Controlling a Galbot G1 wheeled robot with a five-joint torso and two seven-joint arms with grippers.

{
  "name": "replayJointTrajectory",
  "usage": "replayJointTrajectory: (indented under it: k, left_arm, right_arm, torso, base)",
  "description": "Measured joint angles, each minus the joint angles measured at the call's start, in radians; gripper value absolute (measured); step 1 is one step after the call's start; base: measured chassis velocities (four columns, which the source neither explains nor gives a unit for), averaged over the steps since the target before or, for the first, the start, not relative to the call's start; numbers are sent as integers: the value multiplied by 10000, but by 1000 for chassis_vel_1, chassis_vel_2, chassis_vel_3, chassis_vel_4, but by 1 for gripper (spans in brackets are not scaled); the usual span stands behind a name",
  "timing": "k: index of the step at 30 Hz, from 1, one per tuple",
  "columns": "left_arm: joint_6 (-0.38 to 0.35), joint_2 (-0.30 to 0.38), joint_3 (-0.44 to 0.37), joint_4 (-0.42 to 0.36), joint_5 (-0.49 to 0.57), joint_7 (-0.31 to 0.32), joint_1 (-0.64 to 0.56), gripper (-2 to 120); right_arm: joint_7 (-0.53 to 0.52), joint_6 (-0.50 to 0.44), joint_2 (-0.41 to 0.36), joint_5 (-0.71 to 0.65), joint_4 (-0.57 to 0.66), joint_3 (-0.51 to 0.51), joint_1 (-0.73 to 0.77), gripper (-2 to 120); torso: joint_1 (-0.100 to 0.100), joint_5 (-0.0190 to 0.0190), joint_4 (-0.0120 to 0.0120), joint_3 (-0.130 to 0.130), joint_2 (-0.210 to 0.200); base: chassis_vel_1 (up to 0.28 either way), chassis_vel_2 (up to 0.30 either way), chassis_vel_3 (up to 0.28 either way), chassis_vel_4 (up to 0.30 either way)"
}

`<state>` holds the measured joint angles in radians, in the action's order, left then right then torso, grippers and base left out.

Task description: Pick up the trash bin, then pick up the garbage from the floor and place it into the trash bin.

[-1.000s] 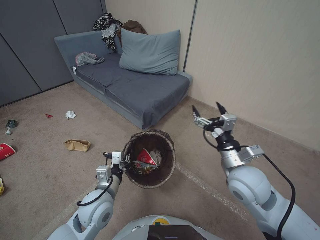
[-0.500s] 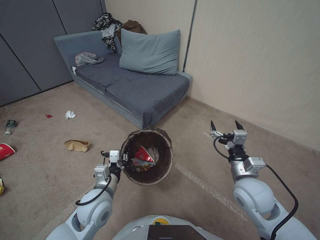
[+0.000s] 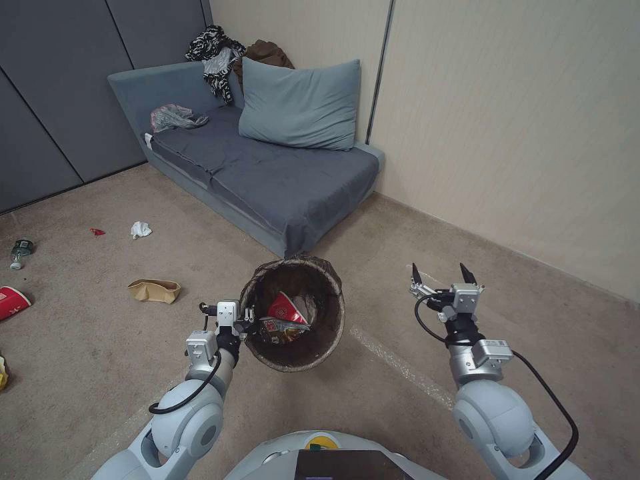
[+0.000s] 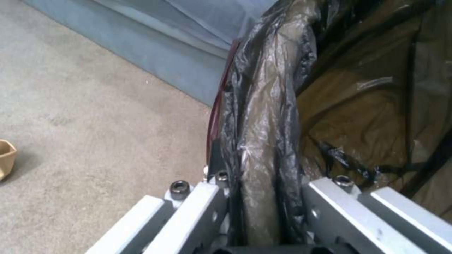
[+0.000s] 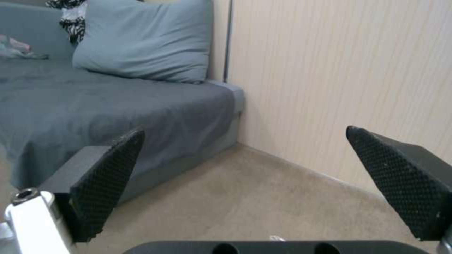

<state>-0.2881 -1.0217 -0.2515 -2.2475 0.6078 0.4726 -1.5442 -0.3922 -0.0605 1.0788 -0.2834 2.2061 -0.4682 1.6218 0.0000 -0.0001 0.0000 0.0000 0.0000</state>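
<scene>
My left gripper [image 3: 248,319] is shut on the near-left rim of the trash bin [image 3: 320,347], holding it above the carpet; the left wrist view shows the bag-covered rim [image 4: 263,148] pinched between the jaws. Inside the bin lie a red-and-white cup [image 3: 285,309] and a snack wrapper [image 3: 280,329]. Garbage remains on the floor to the left: a crumpled brown paper bag [image 3: 154,290], a white tissue wad [image 3: 140,229], a red scrap [image 3: 97,232], a bottle [image 3: 20,252] and a red cup [image 3: 12,302]. My right gripper [image 3: 439,275] hangs open and empty to the bin's right, fingertips [image 5: 113,169] wide apart.
A grey sofa [image 3: 267,180] with a pillow [image 3: 300,103] and clothes stands behind the bin against the beige wall [image 3: 507,133]. Dark panels [image 3: 53,87] line the left. A yellow wrapper [image 3: 2,373] lies at the left edge. Open carpet spreads around me.
My right arm has drawn back and lowered toward me, gripper still open. The bin and left gripper shifted slightly left.
</scene>
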Motion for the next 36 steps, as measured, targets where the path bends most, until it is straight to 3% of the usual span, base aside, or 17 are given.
replayJointTrajectory:
  k: [36]
  left_arm:
    - [26,-207,-79,-45,-50,-25,-82,2]
  right_arm:
    - [-70,54,145,223,-109,520,-314,100]
  torso:
    - [0,2,0,1,0]
  base:
    - [11,11,12,15]
